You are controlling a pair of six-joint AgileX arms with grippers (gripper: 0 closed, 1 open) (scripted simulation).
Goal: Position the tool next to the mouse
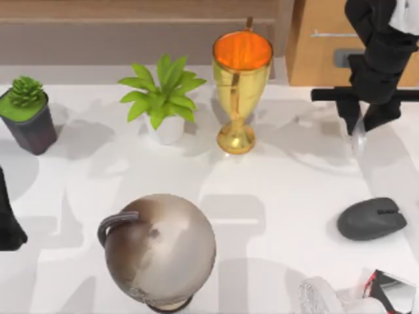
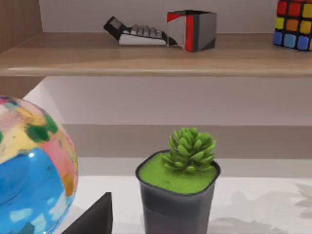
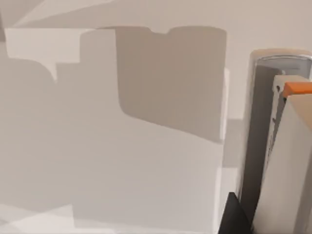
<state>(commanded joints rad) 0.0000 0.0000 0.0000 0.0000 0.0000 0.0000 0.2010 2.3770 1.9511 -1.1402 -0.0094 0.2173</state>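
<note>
- L arm parked at the table's far left edge, just a dark bit of it (image 1: 9, 222) poking in; can't tell its claw state.
- Far back-left: small succulent in a dark pot (image 1: 27, 114), well apart from the R claw.
- L wrist view: same succulent pot close up, colourful side of the globe (image 2: 31, 170) beside it. Shelf (image 2: 156, 56) behind carries a calculator (image 2: 136, 33), a red/grey/black box (image 2: 192, 30) and a Rubik-type cube (image 2: 294, 23). No readable writing anywhere.
- Front, left of centre: globe, pale brownish from above, on a dark stand.
- Back centre: leafy green plant in a white pot (image 1: 163, 98), then a gold trophy cup (image 1: 241, 85) w/ orange inside, both left of the R claw.
- R gripper (image 1: 357, 131) up at back right, above the table, pinching a slim silvery tool (image 1: 357, 139) that hangs below the fingers; R wrist view shows the tool's grey/white body w/ an orange tab.
- Mouse (image 1: 372, 218), dark grey, lies on the table nearer the front than the R claw, apart from the tool, not touching.
- Front right corner: white & red/black objects (image 1: 380, 291) at the edge, can't ID them.
</note>
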